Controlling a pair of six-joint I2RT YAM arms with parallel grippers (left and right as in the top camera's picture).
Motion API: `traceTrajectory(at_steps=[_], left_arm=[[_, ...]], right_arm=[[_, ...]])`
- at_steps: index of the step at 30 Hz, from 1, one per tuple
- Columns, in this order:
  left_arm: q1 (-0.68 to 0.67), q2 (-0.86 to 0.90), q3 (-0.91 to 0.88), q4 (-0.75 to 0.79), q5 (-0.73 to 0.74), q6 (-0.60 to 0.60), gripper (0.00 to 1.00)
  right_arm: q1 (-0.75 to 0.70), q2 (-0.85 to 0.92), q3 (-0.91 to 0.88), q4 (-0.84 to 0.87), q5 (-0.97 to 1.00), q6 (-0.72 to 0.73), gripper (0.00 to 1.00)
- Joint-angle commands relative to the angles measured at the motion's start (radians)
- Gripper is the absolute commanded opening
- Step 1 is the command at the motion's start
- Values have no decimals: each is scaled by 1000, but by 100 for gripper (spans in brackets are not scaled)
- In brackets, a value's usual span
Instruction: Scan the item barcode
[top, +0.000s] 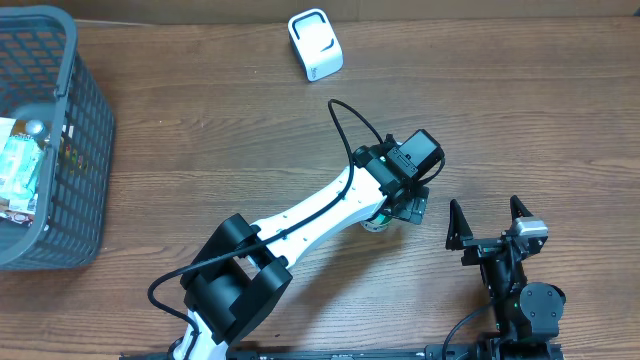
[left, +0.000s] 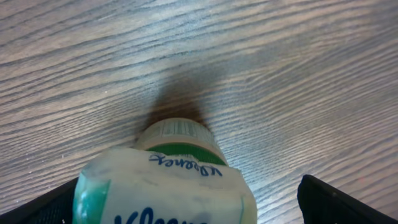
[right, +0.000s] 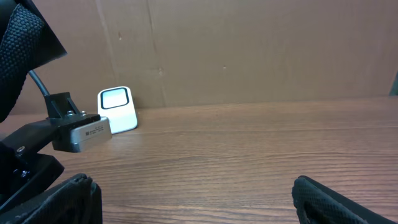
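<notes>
Landmark: scanner (top: 315, 44), at the far edge of the table (top: 200, 130). Basket (top: 85, 90) sits well to its left and nearer, with packets (top: 20, 165) in it. Canister (top: 376, 224) rests on the table, nearer than the scanner and slightly right, under the left gripper (top: 405, 208). Right gripper (top: 487, 215) is further right and nearer still.

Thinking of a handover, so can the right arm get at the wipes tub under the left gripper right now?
Probably not cleanly. The left gripper, open, sits directly over the wipes tub and covers it from above. The right gripper is open and close by, with only table between.
</notes>
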Motion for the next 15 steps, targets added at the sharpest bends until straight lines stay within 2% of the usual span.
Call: traceTrajectory(at_steps=[1, 8, 15], left_arm=[[5, 3, 17, -13, 18, 68, 100], [5, 3, 17, -43, 27, 68, 89], [5, 3, 17, -51, 72, 68, 84]], right_arm=[[-4, -7, -11, 4, 2, -8, 100], [-4, -7, -11, 4, 2, -8, 100], [-4, -7, -11, 4, 2, -8, 100]])
